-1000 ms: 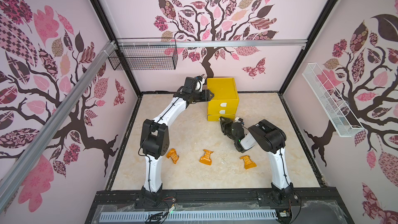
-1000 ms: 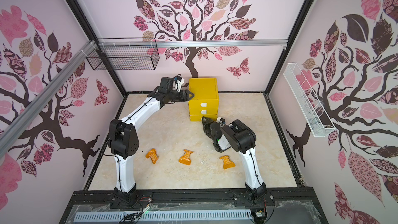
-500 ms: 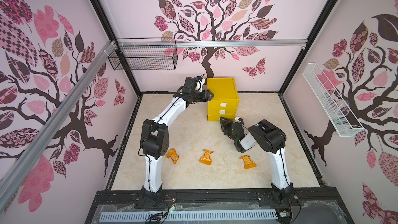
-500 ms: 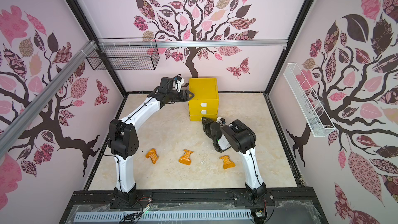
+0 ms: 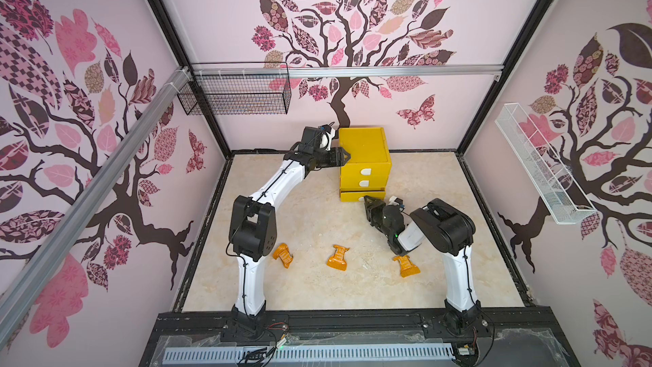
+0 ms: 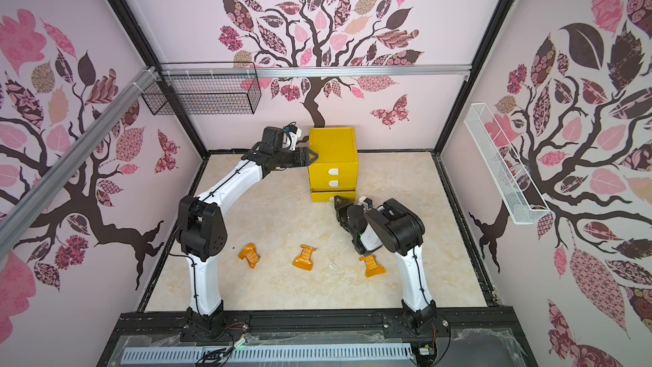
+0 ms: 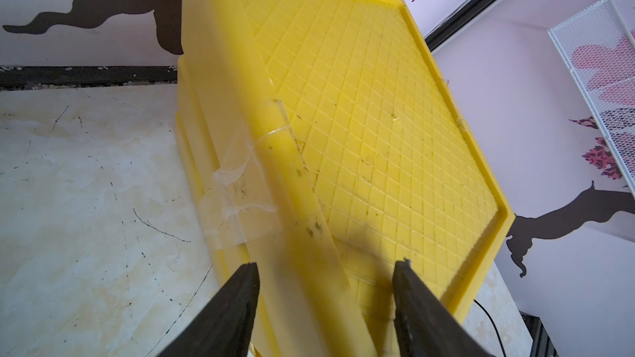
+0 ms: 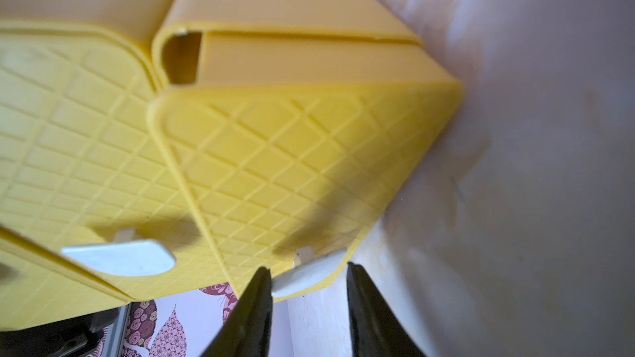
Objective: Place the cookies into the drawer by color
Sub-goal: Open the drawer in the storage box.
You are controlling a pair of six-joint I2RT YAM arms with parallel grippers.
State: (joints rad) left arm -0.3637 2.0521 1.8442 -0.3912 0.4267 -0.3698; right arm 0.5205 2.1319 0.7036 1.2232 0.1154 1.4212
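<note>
Straddling the bottom pull tab, the right gripper stands narrow, tab between its jaws. Left gripper half-wide astride the drawer top edge

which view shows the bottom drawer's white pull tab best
The right wrist view: the bottom pull tab sits close up between the right gripper fingers. Both top views have it mostly hidden behind that gripper; the left wrist view misses it.

Three orange cookies lie in the lower middle of both top views: one at the left, one in the middle and one at the right. One yellow drawer cabinet stands at centre, with three stacked drawers. Two wire baskets hang on the walls, a black one at upper left and a white one at right.
</note>
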